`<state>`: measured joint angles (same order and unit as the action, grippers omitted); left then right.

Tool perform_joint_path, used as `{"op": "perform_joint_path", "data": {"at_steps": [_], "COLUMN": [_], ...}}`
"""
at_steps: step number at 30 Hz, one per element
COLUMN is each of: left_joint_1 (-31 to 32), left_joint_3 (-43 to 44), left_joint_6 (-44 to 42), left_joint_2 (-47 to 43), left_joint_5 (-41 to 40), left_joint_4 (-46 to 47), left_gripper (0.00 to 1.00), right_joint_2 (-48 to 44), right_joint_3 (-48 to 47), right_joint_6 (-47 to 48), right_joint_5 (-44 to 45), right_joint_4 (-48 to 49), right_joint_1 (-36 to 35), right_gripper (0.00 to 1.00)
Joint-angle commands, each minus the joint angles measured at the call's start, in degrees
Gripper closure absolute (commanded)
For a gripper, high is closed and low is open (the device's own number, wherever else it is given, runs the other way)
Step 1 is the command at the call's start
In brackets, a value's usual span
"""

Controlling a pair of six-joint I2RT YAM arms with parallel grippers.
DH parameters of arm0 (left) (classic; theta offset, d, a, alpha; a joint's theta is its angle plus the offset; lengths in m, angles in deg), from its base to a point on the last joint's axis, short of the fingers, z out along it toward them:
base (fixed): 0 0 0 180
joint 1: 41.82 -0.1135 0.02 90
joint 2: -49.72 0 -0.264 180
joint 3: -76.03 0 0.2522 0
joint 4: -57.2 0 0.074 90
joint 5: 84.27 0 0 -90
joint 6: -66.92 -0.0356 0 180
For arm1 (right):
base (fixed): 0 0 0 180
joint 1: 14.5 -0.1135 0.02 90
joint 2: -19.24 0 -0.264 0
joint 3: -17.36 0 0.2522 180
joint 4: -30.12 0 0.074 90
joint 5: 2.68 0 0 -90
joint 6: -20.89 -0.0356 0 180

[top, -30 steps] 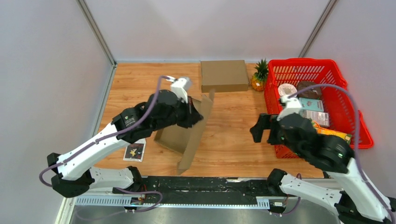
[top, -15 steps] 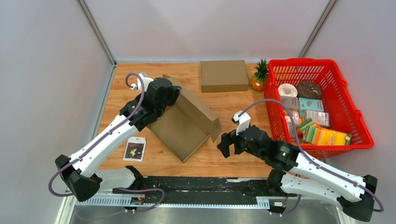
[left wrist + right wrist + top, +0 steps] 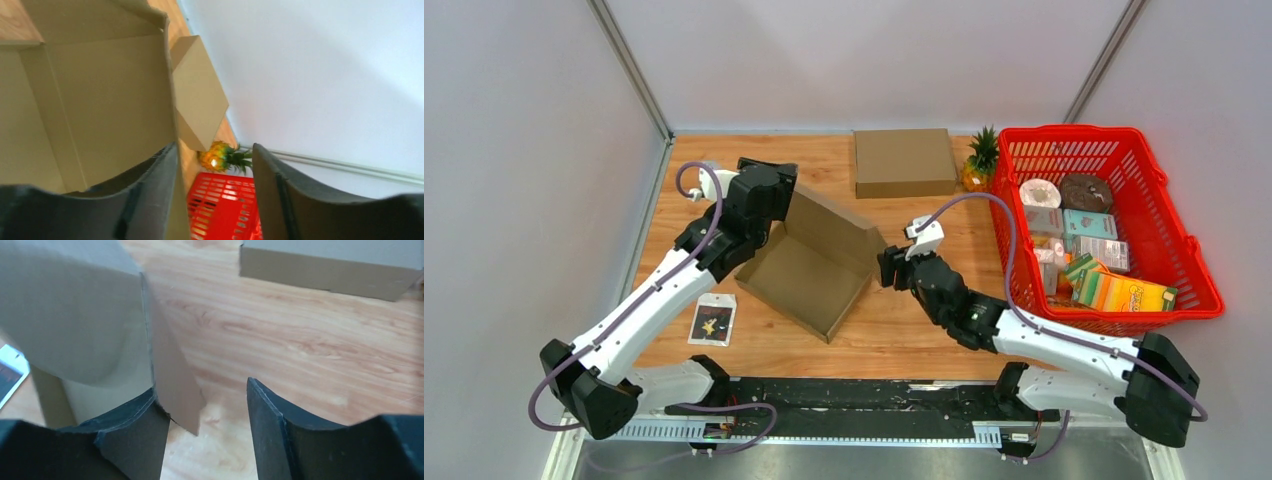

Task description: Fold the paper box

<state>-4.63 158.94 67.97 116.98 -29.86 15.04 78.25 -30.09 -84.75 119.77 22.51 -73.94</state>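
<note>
1. A small dark printed packet (image 3: 712, 322) lies flat near the left edge of the light wooden table (image 3: 924, 325).
2. The left gripper (image 3: 214, 160) sits at the far left corner of the open brown cardboard box (image 3: 799, 280). Its jaws are parted, and the edge of the box's upright wall rests against one finger without being pinched.
3. The box sits mid-table, open upwards, with its tall back panel raised.
4. The right gripper (image 3: 202, 390) meets the box's right corner. Its jaws stand apart around a side flap that touches only one finger.
5. A closed flat cardboard box (image 3: 904, 160) lies at the far edge, beside a small pineapple (image 3: 979, 165).
6. A red plastic basket (image 3: 1069, 130) full of groceries stands at the right.
</note>
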Motion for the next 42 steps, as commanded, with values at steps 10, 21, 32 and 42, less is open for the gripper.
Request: {"op": "perform_joint_path", "data": {"at_steps": [10, 21, 32, 42], "left_joint_1": [-3.7, -15.1, -46.3, -52.0], "left_joint_3": [-1.6, -17.4, -24.5, -30.6], "left_joint_6": [-56.1, -48.6, -36.6, -30.5], "left_joint_2": [-16.1, -26.8, -11.8, -9.2], "left_joint_5": [16.6, 13.5, 28.6, 30.0], "left_joint_4": [-5.1, -35.4, -35.3, -27.9], "left_gripper": [0.29, 0.14, 0.07, 0.1], "right_joint_2": [9.8, 14.9, 18.7, 13.4], "right_joint_3": [-14.7, -16.9, -17.5, -15.0], "right_joint_6": [4.2, 4.8, 7.3, 10.9], "right_joint_5": [-25.9, -35.4, -21.9, -20.3], "right_joint_4": [-1.3, -3.1, 0.8, 1.8], "right_joint_1": [17.4, 20.6, 20.5, 20.6], "right_gripper": [0.46, 0.52, 1.0, 1.0]}}
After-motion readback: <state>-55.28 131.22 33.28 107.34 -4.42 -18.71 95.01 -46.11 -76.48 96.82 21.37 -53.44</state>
